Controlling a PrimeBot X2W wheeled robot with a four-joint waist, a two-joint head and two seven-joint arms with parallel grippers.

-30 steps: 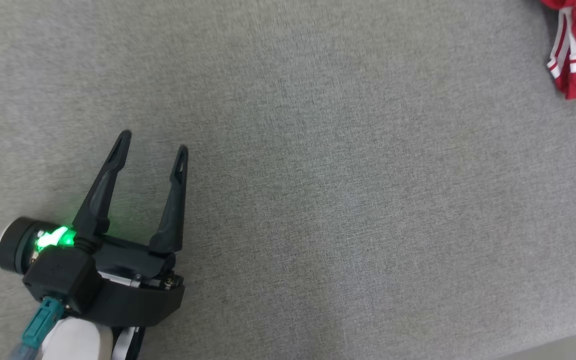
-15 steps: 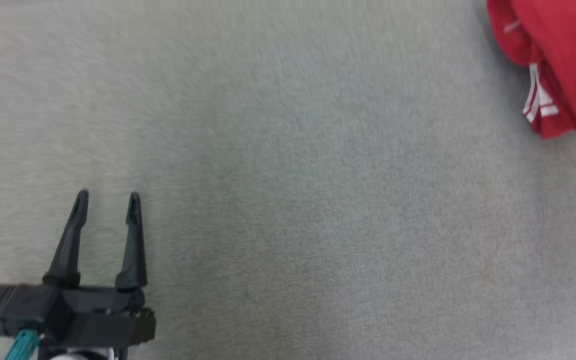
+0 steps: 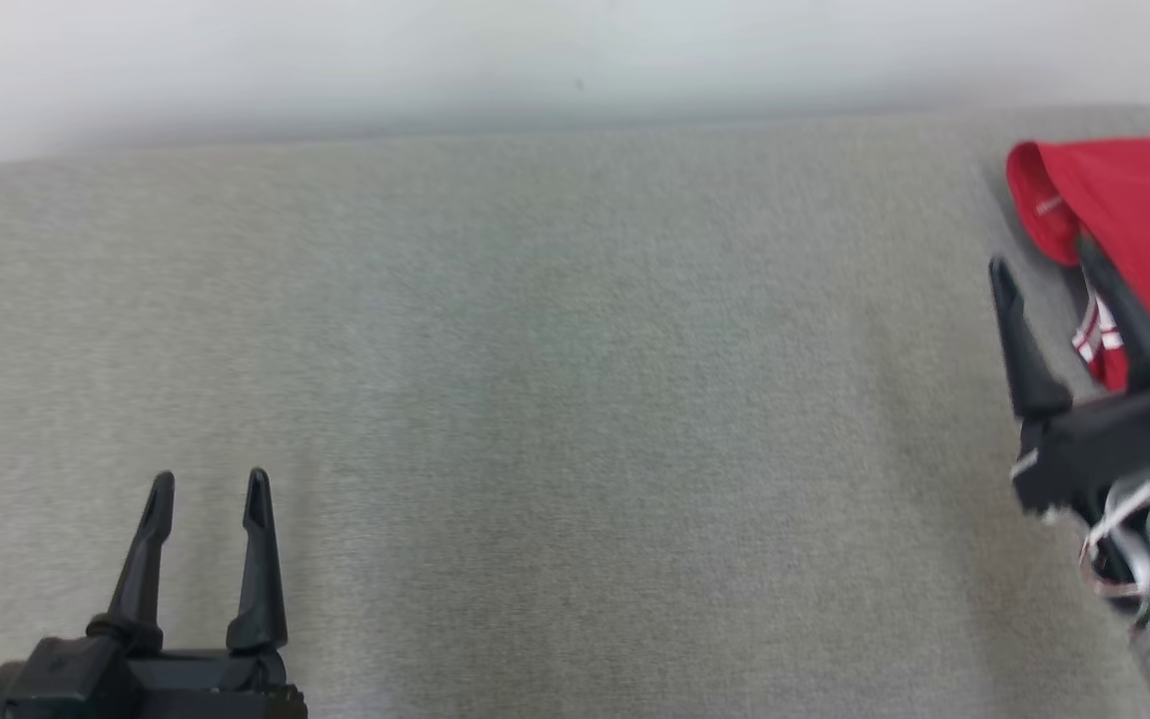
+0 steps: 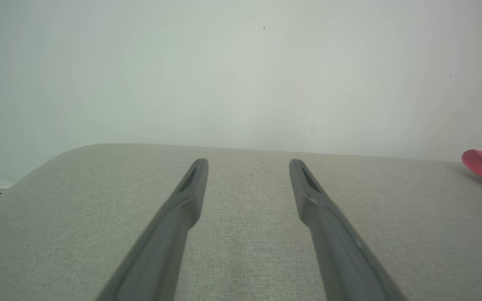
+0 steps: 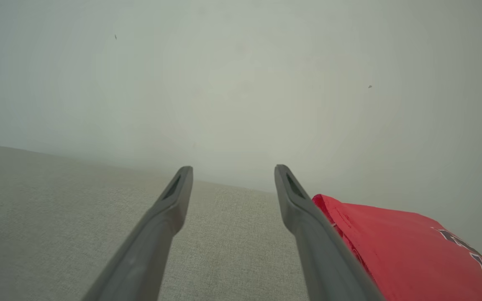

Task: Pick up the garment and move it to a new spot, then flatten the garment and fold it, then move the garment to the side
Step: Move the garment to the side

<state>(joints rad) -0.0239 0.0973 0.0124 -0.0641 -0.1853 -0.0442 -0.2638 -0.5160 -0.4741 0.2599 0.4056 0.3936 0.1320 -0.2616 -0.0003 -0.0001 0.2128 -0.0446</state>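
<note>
Table (image 3: 555, 399): a wide top covered in grey cloth, bare across its middle. A pale wall (image 3: 575, 50) stands behind its far edge.

Garment (image 3: 1144, 200): red, at the far right of the table near the far corner, partly cut off by the head view's edge. A rolled edge faces the table's middle. White stripes (image 3: 1094, 335) show low on it, and dark lettering (image 5: 475, 257) on its top. The top looks fairly smooth, but I cannot tell whether it is folded or only heaped.

Right gripper (image 3: 1040, 255): raised over the table at the right of the head view, just beside the garment's inner edge. Its fingers are spread wide with nothing between them. In the right wrist view the cloth sits along the outer side of one finger, outside the gap. Whether finger and cloth touch cannot be told.

Left gripper (image 3: 211, 479): at the lower left over bare table, well apart from the garment. Its fingers are spread wide and hold nothing.

Step in hand: as I judge it, the scene fits two stages. The garment may be lying off to the side waiting to be picked up. Or it may be folded and already set at the side, with both arms clear of it. The pictures do not settle which.

Next move: that depends on which stage this is, so I name none. In either case the right finger is close to the cloth, so that arm needs care in moving so it does not drag or rumple the garment.
</note>
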